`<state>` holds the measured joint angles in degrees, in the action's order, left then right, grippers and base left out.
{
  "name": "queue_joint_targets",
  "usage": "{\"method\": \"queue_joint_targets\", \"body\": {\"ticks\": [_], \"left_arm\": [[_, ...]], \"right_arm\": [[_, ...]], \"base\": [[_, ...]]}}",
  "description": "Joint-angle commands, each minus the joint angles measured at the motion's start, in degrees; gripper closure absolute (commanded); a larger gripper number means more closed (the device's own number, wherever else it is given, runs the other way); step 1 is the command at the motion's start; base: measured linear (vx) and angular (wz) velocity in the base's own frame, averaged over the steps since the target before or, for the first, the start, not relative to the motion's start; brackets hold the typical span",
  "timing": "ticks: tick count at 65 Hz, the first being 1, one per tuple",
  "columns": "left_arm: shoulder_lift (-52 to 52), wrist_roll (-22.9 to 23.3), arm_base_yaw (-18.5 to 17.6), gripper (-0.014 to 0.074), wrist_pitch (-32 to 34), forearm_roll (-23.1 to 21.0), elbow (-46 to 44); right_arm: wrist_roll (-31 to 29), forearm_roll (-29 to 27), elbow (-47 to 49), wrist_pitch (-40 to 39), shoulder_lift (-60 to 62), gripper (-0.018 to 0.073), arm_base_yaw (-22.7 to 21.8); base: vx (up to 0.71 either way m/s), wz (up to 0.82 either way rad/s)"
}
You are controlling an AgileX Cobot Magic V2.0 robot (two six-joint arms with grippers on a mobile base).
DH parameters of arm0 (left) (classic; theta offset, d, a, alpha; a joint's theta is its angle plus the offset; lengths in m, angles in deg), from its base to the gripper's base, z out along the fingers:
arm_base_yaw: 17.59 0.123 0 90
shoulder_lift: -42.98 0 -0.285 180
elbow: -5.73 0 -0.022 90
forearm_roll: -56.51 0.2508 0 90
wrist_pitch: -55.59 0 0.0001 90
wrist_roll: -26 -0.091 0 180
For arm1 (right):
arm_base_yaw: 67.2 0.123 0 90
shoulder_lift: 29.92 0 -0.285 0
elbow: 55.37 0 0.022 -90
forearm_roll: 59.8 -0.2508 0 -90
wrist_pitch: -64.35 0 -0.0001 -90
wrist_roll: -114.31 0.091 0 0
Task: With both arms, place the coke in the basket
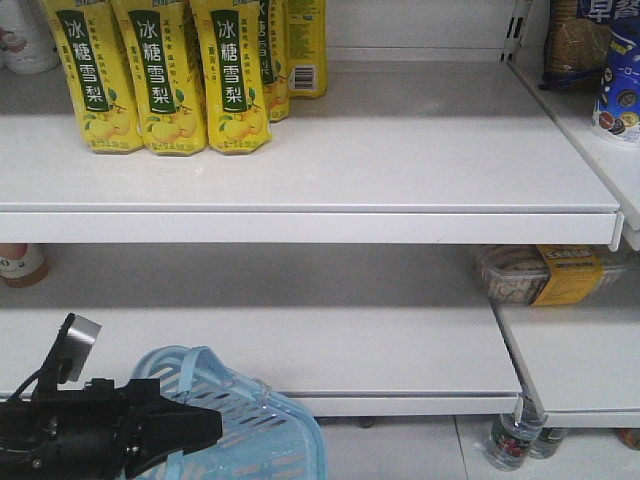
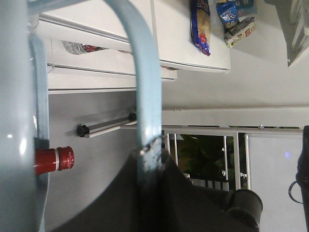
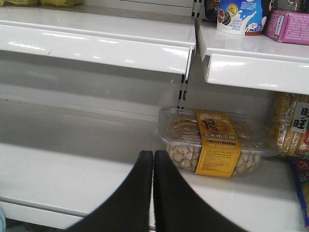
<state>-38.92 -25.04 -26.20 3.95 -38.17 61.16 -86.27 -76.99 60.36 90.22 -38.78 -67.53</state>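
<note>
A: Coke (image 2: 54,160), red cap showing, sits inside the basket (image 1: 262,425); left claw (image 2: 150,155) grips the basket's blue handle (image 2: 145,87).
B: Right claw (image 3: 153,159), clenched on nothing, faces the biscuit tray (image 3: 212,142) on the lower shelf (image 3: 58,179).

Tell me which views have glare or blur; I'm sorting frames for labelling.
Front view: mostly sharp, shelf evenly lit. Left wrist view: the basket handle is close and soft, and a bright spot glints on its wall. Right wrist view: glare streaks on the shelf edges; the right gripper is a dark blur.
</note>
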Motion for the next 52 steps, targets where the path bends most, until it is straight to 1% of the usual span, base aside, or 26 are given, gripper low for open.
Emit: {"method": "queue_joint_targets", "body": {"ticks": [1,5,10,15,23,31,36,40,47,52], "left_arm": [[1.49,-0.07,-0.16,0.0603,-5.29,-6.77,-1.49],[2.04,-0.07,-0.16,0.0603,-4.91,-6.69,-1.49],[4.52,-0.5,-0.16,0.0603,-6.21,-3.78,-1.49],[8.19,-0.55,-0.16,0.0603,-8.09,-2.32,-1.49],[15.49,-0.55,-0.16,0.0603,-9.54,-1.33,-1.49],[24.53,-0.52,-0.16,0.0603,-9.56,-1.15,-1.49],[30.82,-0.52,-0.16,0.0603,-8.08,-0.95,-1.49],[34.81,-0.52,-0.16,0.0603,-5.9,0.05,-1.49],[42.87,-0.22,-0.16,0.0603,-1.64,4.6,-1.49],[47.5,1.7,-0.16,0.0603,0.67,8.63,-1.49]], "right_arm": [[-0.22,-0.5,1.43,-4.23,-0.63,0.0569,-0.3],[-0.22,-0.5,1.43,-4.18,-0.63,0.0569,-0.3],[-0.22,-0.5,1.43,-4.18,-0.63,0.0569,-0.3],[-0.22,-0.5,1.43,-4.18,-0.63,0.0569,-0.3],[-0.22,-0.5,1.43,-4.18,-0.63,0.0569,-0.3],[-0.22,-0.5,1.43,-4.18,-0.63,0.0569,-0.3],[-0.22,-0.5,1.43,-4.18,-0.63,0.0569,-0.3],[-0.22,-0.5,1.43,-4.18,-0.63,0.0569,-0.3],[-0.22,-0.5,1.43,-4.18,-0.63,0.0569,-0.3],[-0.22,-0.5,1.43,-4.18,-0.63,0.0569,-0.3]], "base": [[0.0,0.0],[0.0,0.0],[0.0,0.0],[0.0,0.0],[0.0,0.0],[0.0,0.0],[0.0,0.0],[0.0,0.0],[0.0,0.0],[0.0,0.0]]}}
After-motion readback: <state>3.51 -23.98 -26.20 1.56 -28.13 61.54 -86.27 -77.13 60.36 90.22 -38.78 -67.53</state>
